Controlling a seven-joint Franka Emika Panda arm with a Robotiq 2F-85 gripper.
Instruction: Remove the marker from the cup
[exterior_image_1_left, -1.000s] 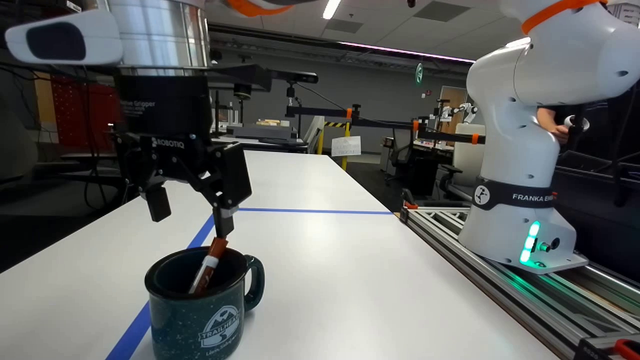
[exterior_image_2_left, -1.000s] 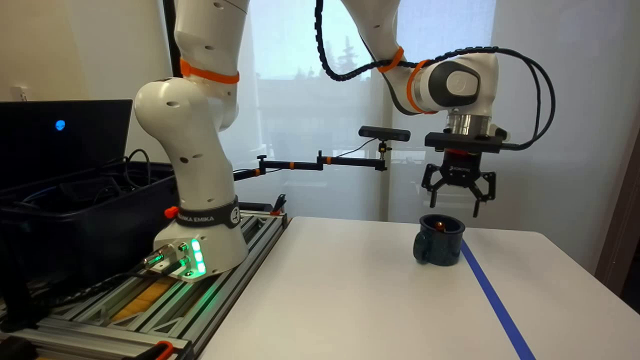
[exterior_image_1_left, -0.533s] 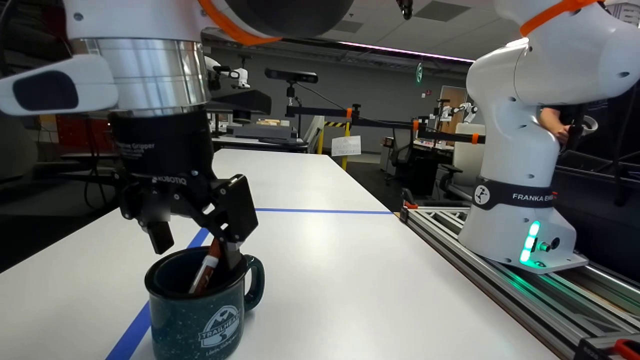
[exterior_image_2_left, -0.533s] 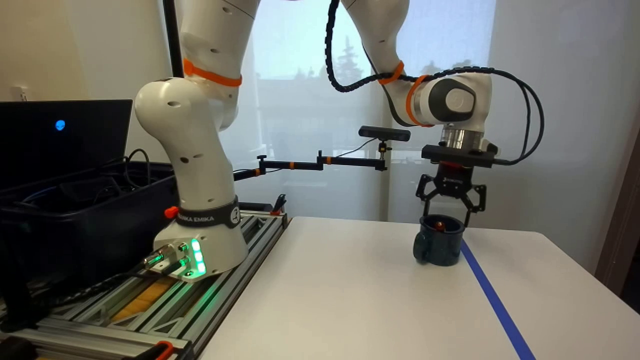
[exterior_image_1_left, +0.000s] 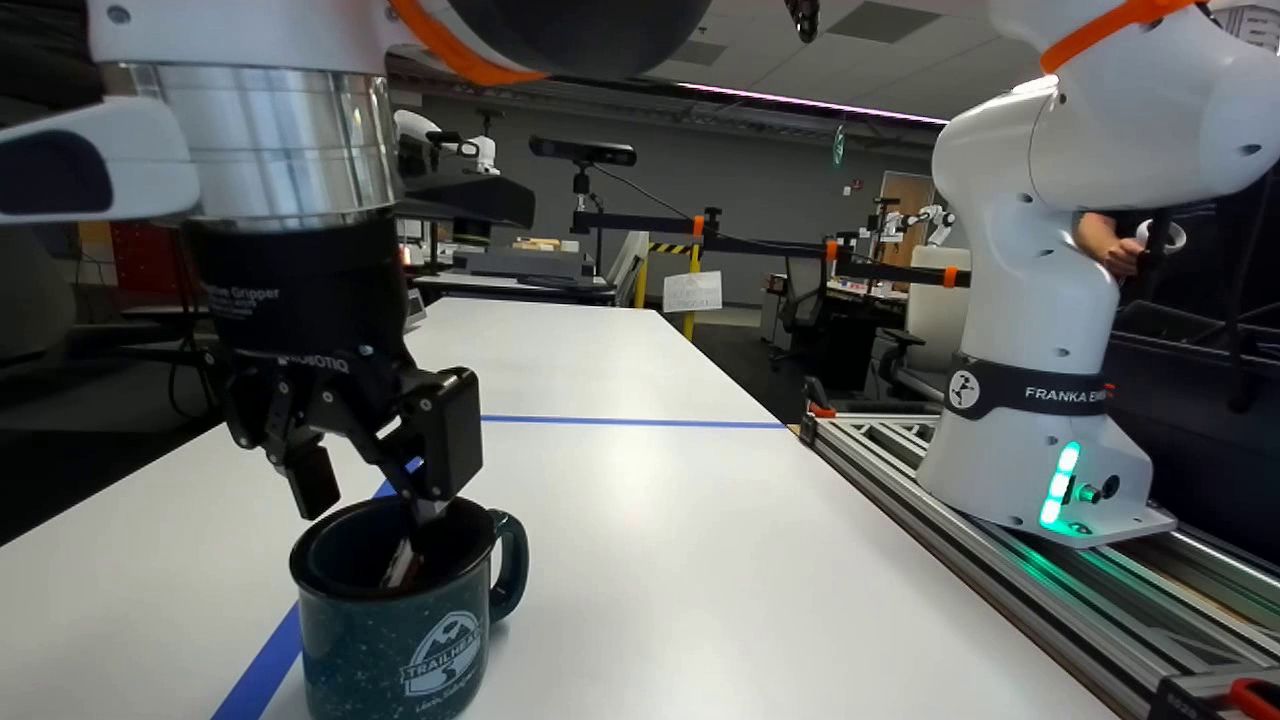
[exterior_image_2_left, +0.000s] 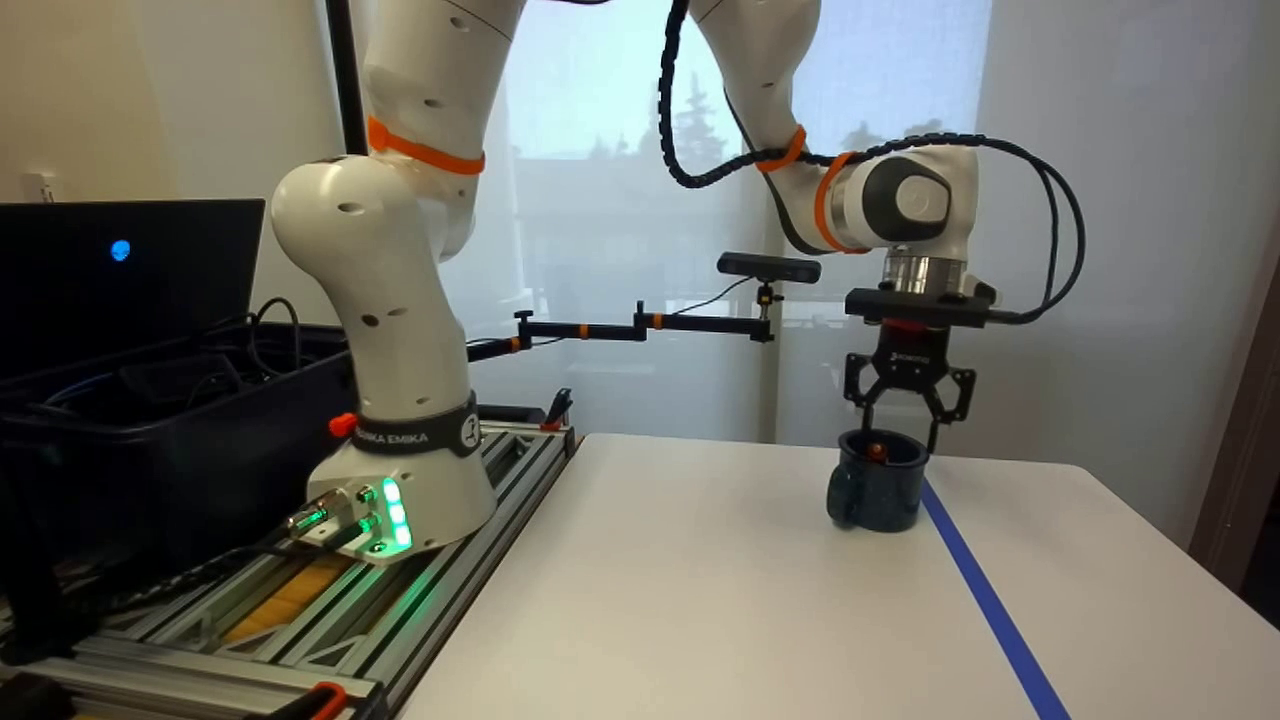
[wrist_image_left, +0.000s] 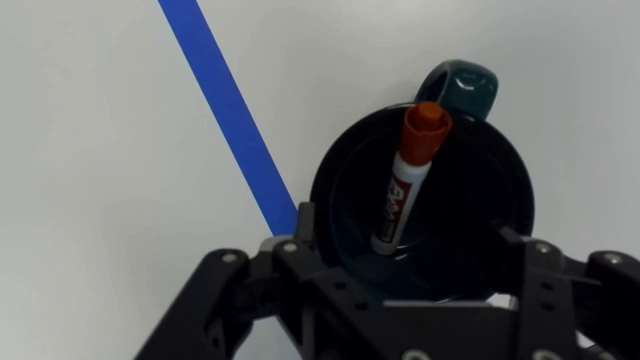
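Note:
The cup, a dark teal-blue mug (exterior_image_1_left: 335, 650), stands upright on the white table in both exterior views (exterior_image_2_left: 890, 505). Its handle also shows in the wrist view (wrist_image_left: 475, 90). The marker leans inside the cup, with its red-orange cap up at the rim on the handle side and its white body below, in the wrist view (wrist_image_left: 402, 192). In the exterior views it is partly hidden (exterior_image_1_left: 402, 565) (exterior_image_2_left: 877, 453). My gripper (exterior_image_1_left: 370, 515) is open at rim height in both exterior views (exterior_image_2_left: 900, 438). In the wrist view (wrist_image_left: 405, 222) one finger is just outside the rim, the other over the cup's inside.
Blue tape (exterior_image_1_left: 260, 665) runs along the table beside the cup. The robot base (exterior_image_1_left: 1035, 470) stands on a metal rail frame at the table's edge. A camera on a black bracket (exterior_image_2_left: 768, 268) stands out over the table's side. A black bin (exterior_image_2_left: 180, 460) is behind the base.
My gripper has come down to the cup, then shifted slightly, leftward in an exterior view, so a finger now covers the marker's cap there. The cup stays in place.

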